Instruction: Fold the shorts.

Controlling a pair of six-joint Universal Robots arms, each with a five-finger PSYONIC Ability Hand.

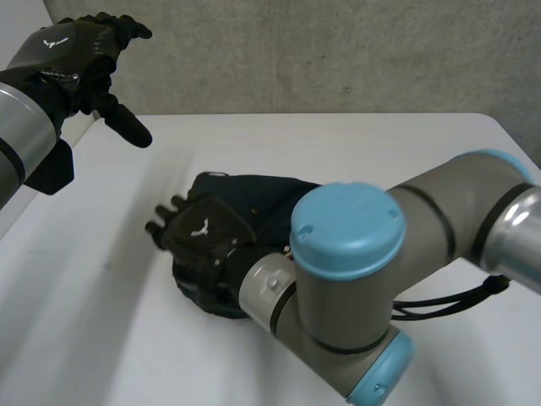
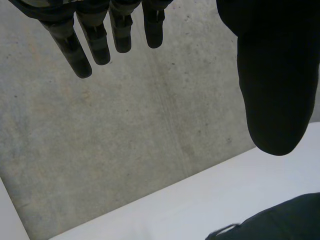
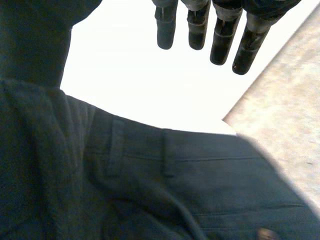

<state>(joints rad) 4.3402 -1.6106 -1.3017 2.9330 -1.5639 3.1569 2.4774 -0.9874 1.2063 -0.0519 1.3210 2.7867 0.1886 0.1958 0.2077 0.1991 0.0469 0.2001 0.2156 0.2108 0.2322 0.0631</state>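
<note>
The dark navy shorts (image 1: pixel 262 203) lie folded into a compact bundle in the middle of the white table (image 1: pixel 380 144). My right hand (image 1: pixel 199 233) hovers over the bundle's left part, fingers straight and open, holding nothing. In the right wrist view the waistband with belt loops (image 3: pixel 165 155) lies under the palm, and the straight fingers (image 3: pixel 200 25) reach past it over bare table. My left hand (image 1: pixel 80 55) is raised high at the table's far left, open and empty, well away from the shorts. Its wrist view has the fingers (image 2: pixel 100 35) spread before the wall and a bit of the shorts (image 2: pixel 280 220).
A grey concrete wall (image 1: pixel 338 51) runs behind the table's far edge. My right arm's elbow (image 1: pixel 347 254) crosses the near right part of the table and hides part of the shorts. Bare table lies to the left and behind the bundle.
</note>
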